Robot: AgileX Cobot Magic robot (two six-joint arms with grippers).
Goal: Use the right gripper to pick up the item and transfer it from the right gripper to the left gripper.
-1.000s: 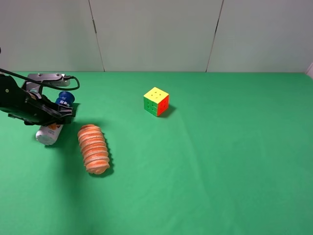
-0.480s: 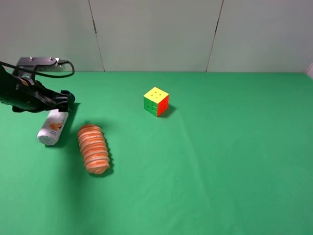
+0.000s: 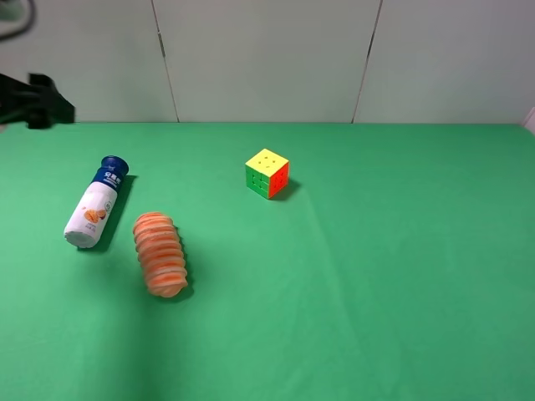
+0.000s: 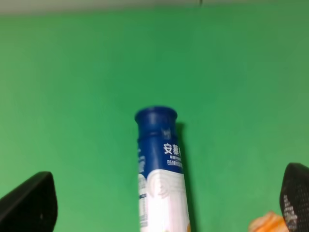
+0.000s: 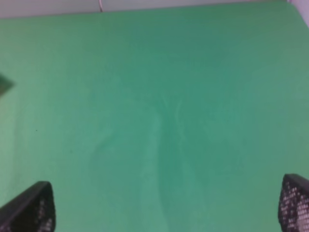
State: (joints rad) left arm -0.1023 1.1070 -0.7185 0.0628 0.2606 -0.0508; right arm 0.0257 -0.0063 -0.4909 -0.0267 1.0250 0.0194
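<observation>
Currently lying flat on the green bench (image 3: 376,276), near its left edge — the item (image 3: 95,204), blue cap pointing toward the back wall, white base toward the camera. Resting free, nothing touching it. Just beside it, apart, an orange ribbed roll (image 3: 160,254); well apart toward the middle, a puzzle cube (image 3: 267,173).

Left gripper (image 4: 159,203) raised above the item, jaws spread wide and released, holding nothing; in the high view only a dark blurred part of it at the far left. Right gripper (image 5: 166,205) likewise spread and released over bare cloth, out of the high view.

Against half a second ago: left arm then low over the cap, now lifted off toward the upper left corner. Item, roll and cube unmoved. Likely set down after the handover — a judgement only.
</observation>
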